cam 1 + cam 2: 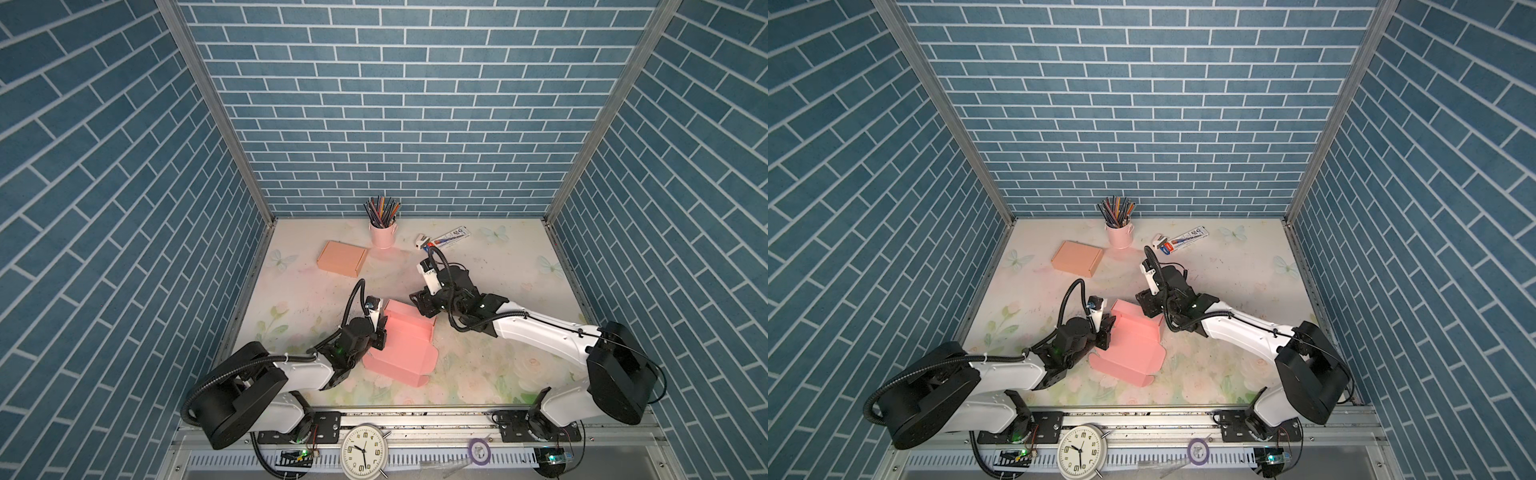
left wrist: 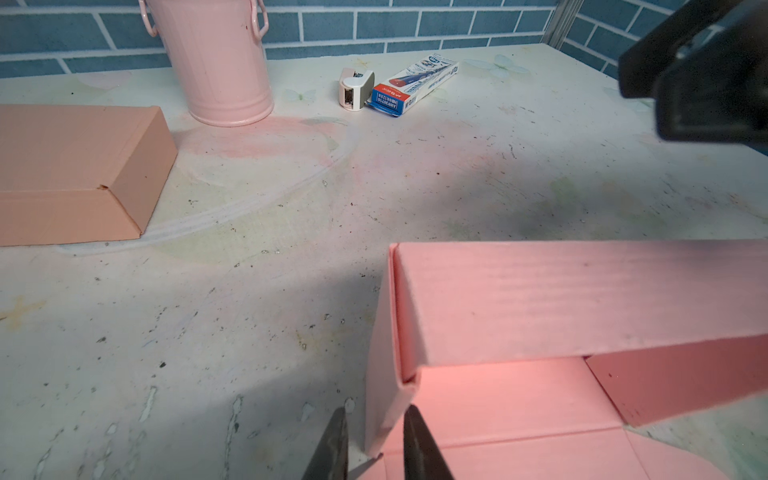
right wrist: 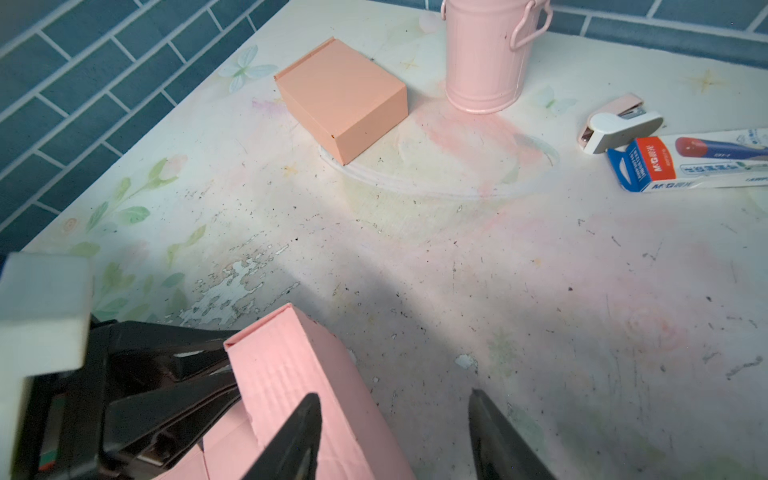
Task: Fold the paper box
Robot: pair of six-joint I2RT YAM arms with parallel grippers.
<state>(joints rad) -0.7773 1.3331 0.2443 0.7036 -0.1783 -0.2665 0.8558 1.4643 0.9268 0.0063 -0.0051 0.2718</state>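
Pink box (image 1: pixel 405 349): walls being raised.
Left end effector (image 2: pixel 376 409): astride wall (image 2: pixel 384 374), grip unclear.
Right end effector (image 3: pixel 394 392): open, empty.
Next: likely press wall inward.

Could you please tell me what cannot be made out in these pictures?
Left tool grip: its fingers straddle the pink box wall, but the left wrist view's edge crops them; contact unclear.
Pen carton print: tiny in both top views, cropped in the right wrist view.
Pink bucket top: cropped in both wrist views.
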